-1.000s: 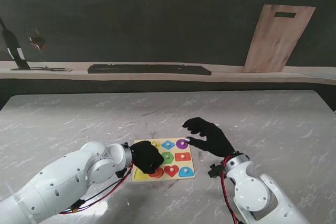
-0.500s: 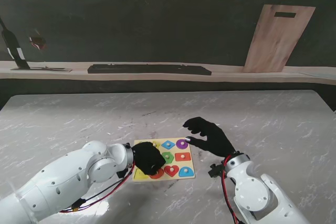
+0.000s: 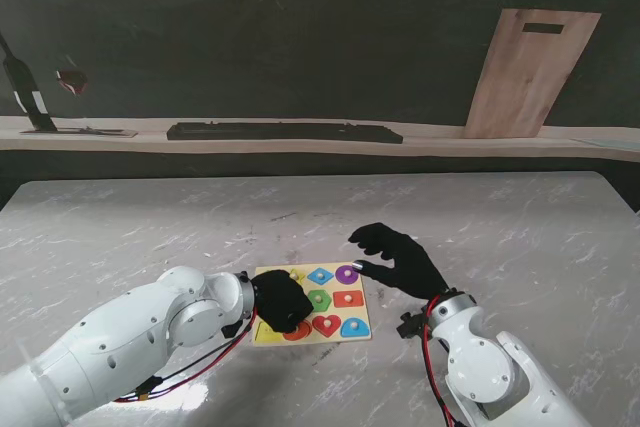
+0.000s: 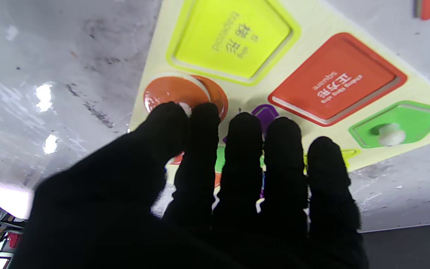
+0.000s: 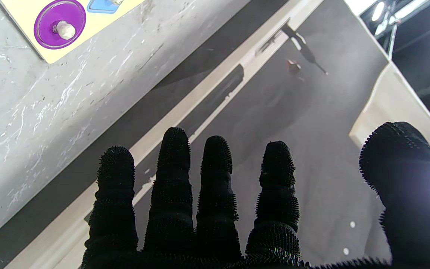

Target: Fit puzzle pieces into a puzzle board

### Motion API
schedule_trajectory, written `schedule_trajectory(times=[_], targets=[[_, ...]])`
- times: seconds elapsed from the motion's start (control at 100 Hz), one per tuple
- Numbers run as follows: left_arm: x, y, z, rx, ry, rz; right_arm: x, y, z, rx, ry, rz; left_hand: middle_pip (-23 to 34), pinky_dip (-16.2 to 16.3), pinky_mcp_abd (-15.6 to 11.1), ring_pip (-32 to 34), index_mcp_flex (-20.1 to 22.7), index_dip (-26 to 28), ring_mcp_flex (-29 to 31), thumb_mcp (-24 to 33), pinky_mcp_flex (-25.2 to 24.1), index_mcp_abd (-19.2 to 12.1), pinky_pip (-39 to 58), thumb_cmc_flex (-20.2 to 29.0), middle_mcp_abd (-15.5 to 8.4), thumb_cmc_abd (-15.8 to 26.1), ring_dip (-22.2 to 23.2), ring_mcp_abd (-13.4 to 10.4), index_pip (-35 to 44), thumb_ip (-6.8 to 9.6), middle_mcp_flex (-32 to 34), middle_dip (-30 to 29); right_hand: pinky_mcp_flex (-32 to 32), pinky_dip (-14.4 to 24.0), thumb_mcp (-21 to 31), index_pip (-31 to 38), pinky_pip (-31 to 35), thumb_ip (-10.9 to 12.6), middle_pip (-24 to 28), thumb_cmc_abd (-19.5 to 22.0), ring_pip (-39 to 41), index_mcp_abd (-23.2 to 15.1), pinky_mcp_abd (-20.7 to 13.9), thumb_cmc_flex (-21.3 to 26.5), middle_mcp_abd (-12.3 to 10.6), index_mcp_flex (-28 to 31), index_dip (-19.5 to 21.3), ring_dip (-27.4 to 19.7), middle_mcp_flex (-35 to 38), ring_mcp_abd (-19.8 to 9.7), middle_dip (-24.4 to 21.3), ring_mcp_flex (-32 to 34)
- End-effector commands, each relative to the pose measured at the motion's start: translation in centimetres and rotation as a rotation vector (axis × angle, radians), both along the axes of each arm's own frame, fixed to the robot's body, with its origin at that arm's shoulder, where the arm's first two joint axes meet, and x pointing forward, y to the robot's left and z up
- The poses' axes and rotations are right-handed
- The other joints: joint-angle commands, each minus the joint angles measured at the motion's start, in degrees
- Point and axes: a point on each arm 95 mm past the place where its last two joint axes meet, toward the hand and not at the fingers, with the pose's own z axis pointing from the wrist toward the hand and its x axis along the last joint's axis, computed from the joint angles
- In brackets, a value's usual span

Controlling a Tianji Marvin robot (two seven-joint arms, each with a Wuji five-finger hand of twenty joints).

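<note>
The pale yellow puzzle board [image 3: 362, 313] lies on the marble table between my hands, with several coloured pieces seated in it. My left hand [image 3: 281, 303] covers its left part, palm down. In the left wrist view the thumb and forefinger [image 4: 170, 123] pinch the white knob of the orange round piece [image 4: 170, 91], which sits at its recess by the board's near edge. The yellow trapezoid recess [image 4: 233, 37] and red square recess [image 4: 336, 78] are bare; the green pentagon [image 4: 405, 119] is seated. My right hand [image 3: 396, 259] hovers open beside the purple circle [image 5: 60, 24].
A wooden cutting board [image 3: 530, 72] leans on the dark back wall. A long black bar [image 3: 285, 132] lies on the shelf behind the table, and a dark stand [image 3: 25, 97] rises at its far left. The marble table [image 3: 500, 217] stretches wide to the right.
My left hand has hardly moved over the board's left part. The right hand has not moved.
</note>
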Motion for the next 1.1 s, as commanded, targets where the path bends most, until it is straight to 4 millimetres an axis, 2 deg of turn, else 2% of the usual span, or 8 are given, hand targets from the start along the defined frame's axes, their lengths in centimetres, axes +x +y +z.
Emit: schedule_trajectory(times=[0.0, 0.93, 1.03, 1.09], targets=[[0.19, 0.03, 0.12, 0.003, -0.009, 0.003, -0.26, 0.31, -0.06, 0.007, -0.001, 0.005, 1.4, 0.9, 7.8, 1.5, -0.9, 0.9, 2.6, 2.7, 0.2, -3.0, 2.5, 1.1, 0.9, 1.1, 0.8, -0.2, 2.4, 4.06, 0.4, 0.3, -0.7, 1.0, -0.8, -0.7, 0.2, 2.1, -0.1, 0.8, 0.7, -2.0, 0.2, -0.8, -1.2, 0.4, 0.8, 0.3, 1.1, -0.1, 0.3, 0.0], [0.6, -0.25, -0.05, -0.007, -0.033, -0.02, -0.22, 0.25, -0.05, 0.011, 0.003, 0.001, 2.5, 0.9, 7.8, 1.6, -1.4, -0.5, 2.8, -0.8, 0.5, -2.6, 2.7, 2.3, 0.7, 2.6, 0.2, -0.5, 1.0, 2.6, -0.1, -0.8, -0.7, 1.0, -0.8, -0.7, 0.1, 2.1, -0.2, 0.8, 0.7, -1.9, 0.2, -0.9, -1.2, 0.5, 0.7, 0.3, 1.1, 0.0, 0.3, 0.0], [0.56, -0.19, -0.04, 0.007, -0.022, -0.022, -0.23, 0.18, -0.02, 0.012, -0.001, -0.003, 2.8, 0.8, 7.7, 1.5, -1.5, -0.6, 2.7, -2.5, 0.3, -2.3, 2.6, 2.5, 0.7, 2.6, 0.0, -0.4, 0.9, 1.76, -0.4, -1.3, -0.8, 1.0, -0.8, -0.6, 0.1, 2.1, -0.1, 0.8, 0.7, -1.9, 0.2, -0.9, -1.2, 0.6, 0.8, 0.3, 1.1, 0.0, 0.3, 0.0], [0.53, -0.16, -0.04, 0.01, -0.017, -0.022, -0.26, 0.14, -0.01, 0.012, -0.003, -0.005, 3.5, 0.8, 7.8, 1.5, -1.4, -0.1, 2.8, -5.9, 0.3, -2.5, 2.6, 3.4, 0.5, 2.5, -0.2, -0.4, 1.7, -0.02, -0.5, -2.0, -0.7, 1.0, -0.8, -0.6, 0.2, 2.1, -0.1, 0.8, 0.7, -2.0, 0.1, -0.9, -1.2, 0.7, 0.8, 0.4, 1.2, 0.0, 0.3, 0.1]])
